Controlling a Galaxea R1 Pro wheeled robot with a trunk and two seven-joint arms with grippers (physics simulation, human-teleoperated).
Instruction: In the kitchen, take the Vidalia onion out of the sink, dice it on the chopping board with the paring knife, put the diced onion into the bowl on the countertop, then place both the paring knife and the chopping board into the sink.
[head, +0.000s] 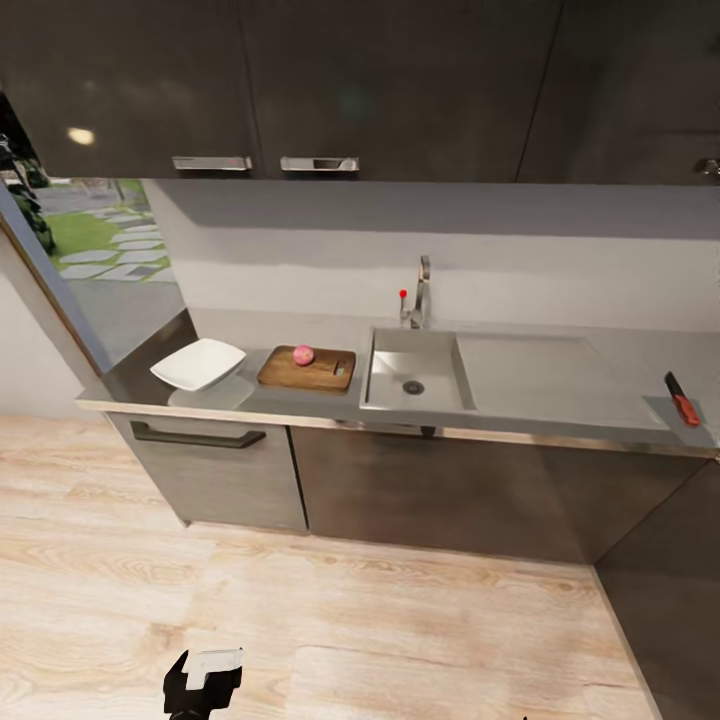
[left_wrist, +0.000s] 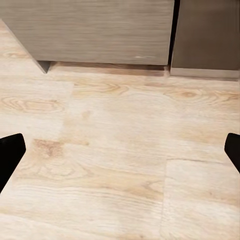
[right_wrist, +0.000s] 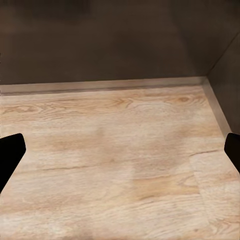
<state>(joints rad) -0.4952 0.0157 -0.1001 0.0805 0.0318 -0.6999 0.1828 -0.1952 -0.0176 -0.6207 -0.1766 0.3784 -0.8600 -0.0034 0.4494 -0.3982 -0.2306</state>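
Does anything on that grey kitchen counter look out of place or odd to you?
Slightly: the small red-handled paring knife lies alone at the far right of the grey countertop, beyond the steel sink, well away from the brown wooden chopping board with the pinkish round onion on it. The white square bowl sits tilted.
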